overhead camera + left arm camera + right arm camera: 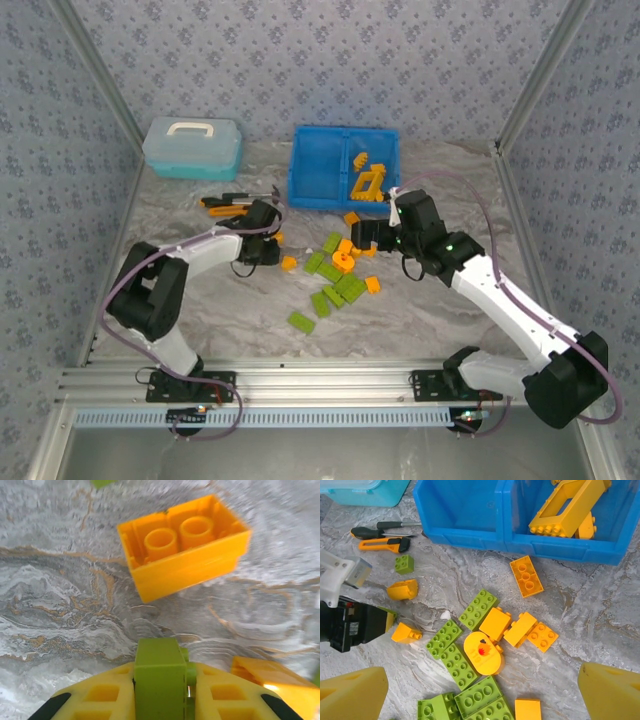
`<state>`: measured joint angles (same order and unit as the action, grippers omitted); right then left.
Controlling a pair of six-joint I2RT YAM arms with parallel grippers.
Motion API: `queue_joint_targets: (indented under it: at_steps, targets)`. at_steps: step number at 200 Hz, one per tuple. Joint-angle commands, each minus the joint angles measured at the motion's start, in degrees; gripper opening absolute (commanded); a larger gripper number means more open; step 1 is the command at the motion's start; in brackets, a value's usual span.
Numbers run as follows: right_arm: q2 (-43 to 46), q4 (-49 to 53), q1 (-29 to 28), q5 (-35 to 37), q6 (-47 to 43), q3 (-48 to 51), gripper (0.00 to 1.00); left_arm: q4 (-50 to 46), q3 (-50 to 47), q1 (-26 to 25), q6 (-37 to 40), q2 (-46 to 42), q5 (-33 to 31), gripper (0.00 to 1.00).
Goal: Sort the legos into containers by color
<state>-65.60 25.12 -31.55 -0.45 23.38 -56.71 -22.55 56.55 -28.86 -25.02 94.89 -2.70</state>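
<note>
Marble tabletop (430, 300): loose legos (338, 272) mid-table, just near of blue bin (297, 180)
Green brick (159, 670): clamped in left gripper (161, 692), left of the pile
Right gripper (482, 692): jaws wide, empty, above the pile
Risk: brick could twist out mid-carry, grip looks pretty shallow

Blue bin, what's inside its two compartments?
In the right compartment, the open orange frame with smaller orange bricks beside it. The left compartment shows bare blue floor. Anything under the frame is hidden.
</note>
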Motion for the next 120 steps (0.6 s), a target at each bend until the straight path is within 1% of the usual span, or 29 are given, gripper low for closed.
queue_joint_targets:
  at_steps: [1, 22, 46, 60, 76, 108, 120]
  targets:
    - [2.4, 0.6, -0.1, 2.1, 1.4, -1.3, 1.0, 0.2, 3.9, 0.1, 0.0, -7.7, 2.6, 0.23]
    - [3.5, 0.5, -0.1, 3.4, 1.7, -1.4, 1.0, 2.7, 9.2, 0.1, 2.1, -9.5, 2.4, 0.22]
    - [4.2, -0.1, -0.1, 4.7, 2.3, -1.2, 1.0, 6.0, 18.6, 0.0, 4.9, -4.5, 2.1, 0.22]
    - [4.4, -0.1, 0.0, 4.8, 2.9, -1.0, 1.0, 7.9, 25.1, 0.0, 6.0, 0.7, 2.5, 0.22]
    - [4.6, 0.7, 0.0, 4.7, 3.4, -1.1, 1.0, 9.4, 33.4, 0.0, 8.1, 8.9, 2.0, 0.22]
    - [6.7, 3.6, 0.0, 6.2, 3.9, -0.5, 1.0, -1.1, 57.9, 0.1, 10.9, 27.9, 0.6, 0.22]
    - [7.9, 4.0, 0.0, 6.6, 4.4, 0.3, 1.0, -2.9, 64.4, 0.1, 11.0, 33.5, 0.5, 0.22]
